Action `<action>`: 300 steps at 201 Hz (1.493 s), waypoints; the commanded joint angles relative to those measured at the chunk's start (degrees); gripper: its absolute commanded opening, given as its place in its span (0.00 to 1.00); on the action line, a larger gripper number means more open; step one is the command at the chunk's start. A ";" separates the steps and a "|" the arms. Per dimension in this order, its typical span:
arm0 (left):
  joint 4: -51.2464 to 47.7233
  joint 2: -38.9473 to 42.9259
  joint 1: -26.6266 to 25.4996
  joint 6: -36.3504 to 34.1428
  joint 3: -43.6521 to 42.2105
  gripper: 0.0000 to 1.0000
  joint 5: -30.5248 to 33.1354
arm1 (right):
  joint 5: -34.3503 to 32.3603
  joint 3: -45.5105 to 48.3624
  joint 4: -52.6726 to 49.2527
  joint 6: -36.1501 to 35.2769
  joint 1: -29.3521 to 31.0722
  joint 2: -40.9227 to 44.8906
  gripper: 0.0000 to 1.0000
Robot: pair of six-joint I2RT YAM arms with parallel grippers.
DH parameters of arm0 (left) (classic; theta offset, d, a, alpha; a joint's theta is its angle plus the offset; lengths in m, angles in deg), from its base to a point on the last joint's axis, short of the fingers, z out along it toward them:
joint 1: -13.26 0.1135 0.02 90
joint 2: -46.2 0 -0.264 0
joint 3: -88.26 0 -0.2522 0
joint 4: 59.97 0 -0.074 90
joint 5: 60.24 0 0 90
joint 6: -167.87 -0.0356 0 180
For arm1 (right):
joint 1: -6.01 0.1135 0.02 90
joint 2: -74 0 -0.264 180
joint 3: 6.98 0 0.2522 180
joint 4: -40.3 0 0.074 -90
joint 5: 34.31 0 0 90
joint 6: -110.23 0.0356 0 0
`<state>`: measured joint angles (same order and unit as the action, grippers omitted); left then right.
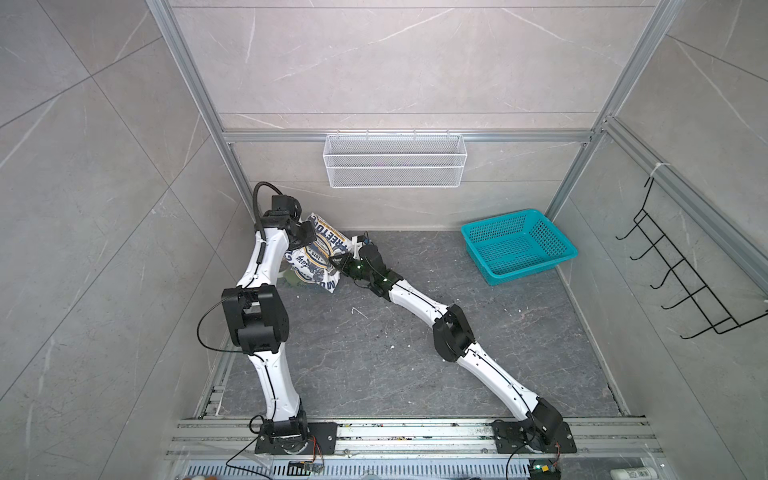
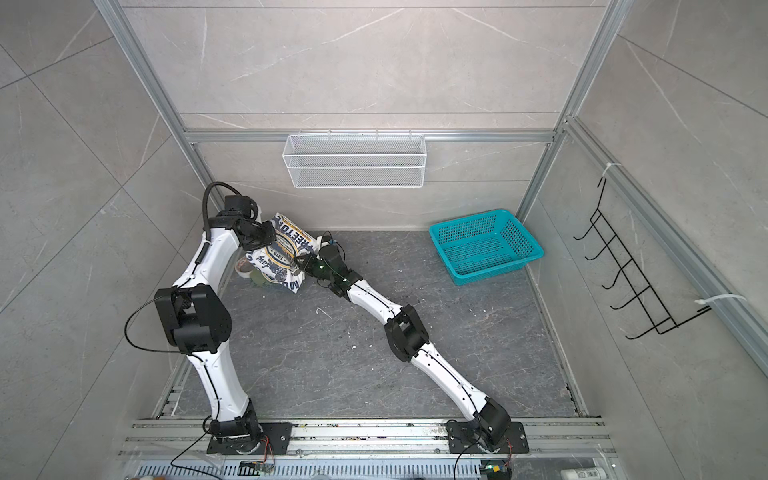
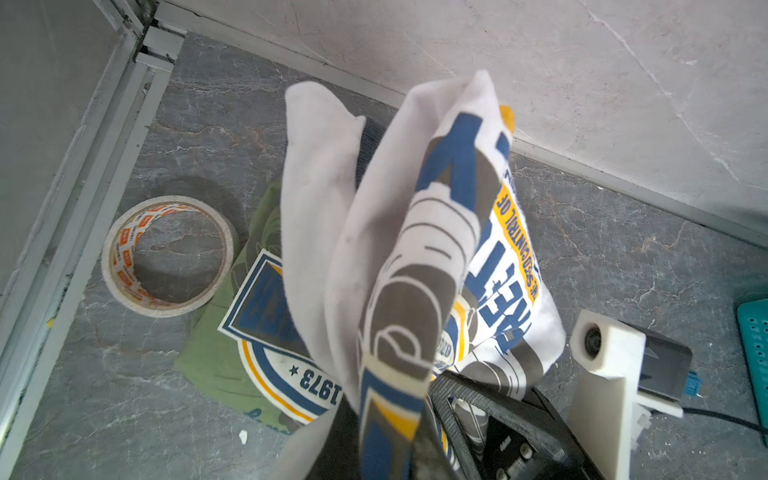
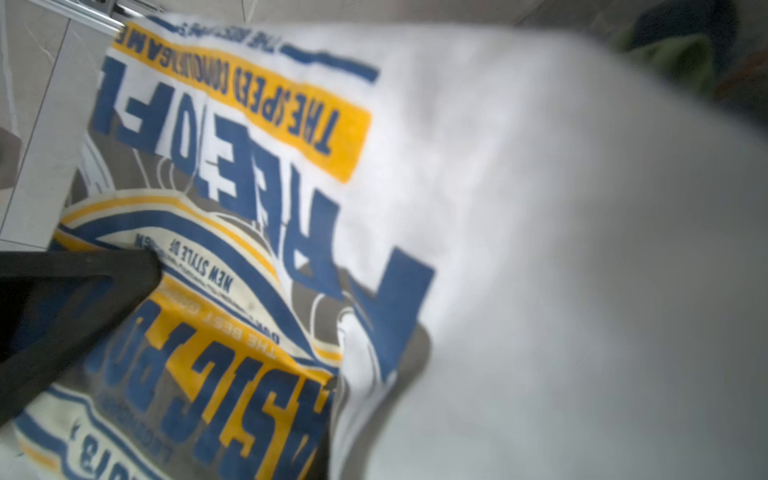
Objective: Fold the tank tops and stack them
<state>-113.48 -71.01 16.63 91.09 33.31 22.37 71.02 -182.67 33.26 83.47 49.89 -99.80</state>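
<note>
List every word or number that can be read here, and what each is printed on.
"NEW STYLE OF": white tank top, cream band.
"THE SPEED": same top, yellow bar; rest blurred.
"THE BEST": same top, yellow band.
"REETO": same top, big blue letters, cut by folds.
"1973": olive green tank top, round badge.
Tape roll: orange print too small to read.

I am wearing glossy white shells along my left arm (image 1: 266,257) and right arm (image 1: 419,296), with boxy black joint housings (image 1: 254,318) bulging between them. A thin black cable (image 1: 201,328) is looping off the left elbow, and a ribbed black hose (image 1: 258,195) is arching over that wrist. Green lights (image 1: 360,264) are glowing near my right wrist. My left gripper (image 1: 311,237) and right gripper (image 1: 337,263) are showing matte black, and my black base plates (image 1: 324,434) are showing small bolt heads.
</note>
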 commanded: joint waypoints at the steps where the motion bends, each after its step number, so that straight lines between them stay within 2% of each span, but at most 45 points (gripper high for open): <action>1: 8.53 -2.21 1.91 -0.47 1.56 0.00 -5.85 | -2.70 -2.09 1.18 -1.36 0.42 -2.24 0.05; 17: 11.14 -3.93 2.46 -1.02 0.65 0.00 -6.44 | -4.05 -1.45 1.10 -1.56 0.42 -2.16 0.08; 62: 13.15 -8.61 4.85 -0.69 0.34 0.00 -3.77 | -6.07 -1.65 0.84 -2.57 0.34 -2.75 0.23; 79: 13.40 -10.12 5.69 -0.40 1.04 0.00 -4.14 | -4.78 -2.15 -1.18 -3.34 0.33 -1.96 0.37; 91: 12.13 -11.52 5.91 -0.26 2.79 0.02 -4.32 | -4.14 -1.95 -4.57 -4.46 0.18 -0.41 0.43; 116: 5.85 -15.16 6.10 -0.73 8.74 0.21 -2.66 | -3.03 1.09 -12.71 -6.85 -0.71 5.14 0.58; 162: -6.48 -18.53 6.55 0.55 21.96 0.77 1.05 | 0.08 11.90 -18.92 -12.66 -2.22 16.86 0.63; 181: -10.52 -16.84 6.75 2.22 24.39 0.87 1.84 | -0.79 20.34 -20.35 -16.74 -2.20 23.77 0.64; 194: -11.97 -12.08 6.75 3.77 23.25 0.91 3.26 | -2.53 27.68 -20.65 -19.55 -2.21 30.52 0.65; 201: -12.28 -9.52 6.73 4.27 21.15 0.99 4.23 | -3.83 32.49 -20.45 -21.59 -2.22 34.33 0.65; 211: -11.87 -4.40 6.74 6.03 15.85 1.00 5.99 | -6.20 40.62 -20.32 -24.50 -2.23 40.32 0.66; 219: -9.14 0.94 6.76 7.82 8.33 1.00 7.27 | -8.46 47.39 -19.49 -26.98 -2.17 45.62 0.66; 243: 8.73 20.38 6.34 12.64 -20.62 1.00 8.71 | -18.82 71.65 -13.92 -33.83 -2.63 62.87 0.64; 268: 32.66 39.74 4.50 13.51 -52.31 1.00 14.47 | -30.41 98.11 -4.17 -41.74 -4.48 81.70 0.65; 287: 42.09 48.92 1.91 10.61 -67.57 1.00 21.11 | -40.21 110.92 -5.31 -48.26 -7.25 94.64 0.67; 300: 44.03 53.32 -0.12 8.98 -74.74 1.00 27.33 | -44.83 117.21 -6.68 -52.24 -9.90 102.88 0.69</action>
<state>-84.81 -22.14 19.72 102.12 -29.53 37.99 41.51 -74.76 25.54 42.66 43.64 -8.06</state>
